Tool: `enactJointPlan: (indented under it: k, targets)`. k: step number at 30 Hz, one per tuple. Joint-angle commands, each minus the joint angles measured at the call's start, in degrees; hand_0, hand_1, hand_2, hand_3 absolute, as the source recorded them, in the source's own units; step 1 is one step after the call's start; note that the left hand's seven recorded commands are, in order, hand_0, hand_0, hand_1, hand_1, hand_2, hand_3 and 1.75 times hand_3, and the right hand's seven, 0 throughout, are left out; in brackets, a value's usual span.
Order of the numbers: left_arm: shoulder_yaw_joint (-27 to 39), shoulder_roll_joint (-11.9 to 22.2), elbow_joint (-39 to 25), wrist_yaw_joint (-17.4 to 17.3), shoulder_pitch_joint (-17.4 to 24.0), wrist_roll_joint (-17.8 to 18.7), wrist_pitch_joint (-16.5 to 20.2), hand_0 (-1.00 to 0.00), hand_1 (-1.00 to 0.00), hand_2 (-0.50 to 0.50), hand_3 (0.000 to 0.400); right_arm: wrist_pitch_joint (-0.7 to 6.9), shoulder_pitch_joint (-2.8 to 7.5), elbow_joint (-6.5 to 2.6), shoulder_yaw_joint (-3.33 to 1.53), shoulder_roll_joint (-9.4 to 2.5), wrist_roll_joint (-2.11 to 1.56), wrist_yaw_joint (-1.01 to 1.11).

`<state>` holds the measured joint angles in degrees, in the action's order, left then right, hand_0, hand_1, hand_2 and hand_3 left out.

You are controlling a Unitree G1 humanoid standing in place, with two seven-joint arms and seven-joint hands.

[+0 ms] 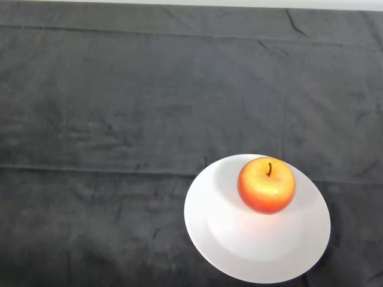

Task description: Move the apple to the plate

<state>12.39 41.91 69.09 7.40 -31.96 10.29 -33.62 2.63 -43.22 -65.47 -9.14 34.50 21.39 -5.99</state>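
A white plate (257, 239) lies nearest the camera, at the lower right of the head view, flat on the dark cloth (119, 119) that covers the surface. Its near rim runs almost to the bottom edge of the view, and the whole round outline shows. The plate is plain and shallow, with a wide rim round a slightly sunken middle.

On the plate sits the apple (267, 185). It rests on the far part of the plate, toward the upper right of the rim, not in the middle. It stands upright, its short dark stem pointing up from the dimple at the top. The skin is red and orange round the sides and yellow near the stem. The apple touches only the plate and casts a soft shade on the white beside it.

Beyond the plate the cloth stretches away to the far edge of the surface. It is dark grey, with a few long folds running across from left to right and some small creases near the far right corner. A thin pale strip shows along the top of the view, past the far edge of the cloth.
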Motion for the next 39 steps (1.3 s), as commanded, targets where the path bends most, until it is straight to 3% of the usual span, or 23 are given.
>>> enactJointPlan:
  k: [1,39]
  targets:
    - [1.53,2.33,0.61,1.09,1.6,0.32,1.2,0.0,0.0,0.0,0.0,-0.08,1.45,-1.55,0.43,0.21,-0.33,0.09]
    - [2.86,1.93,-1.46,2.59,1.99,-3.56,1.97,0.0,0.0,0.0,0.0,0.0,1.54,-1.36,0.44,0.22,-0.37,0.12]
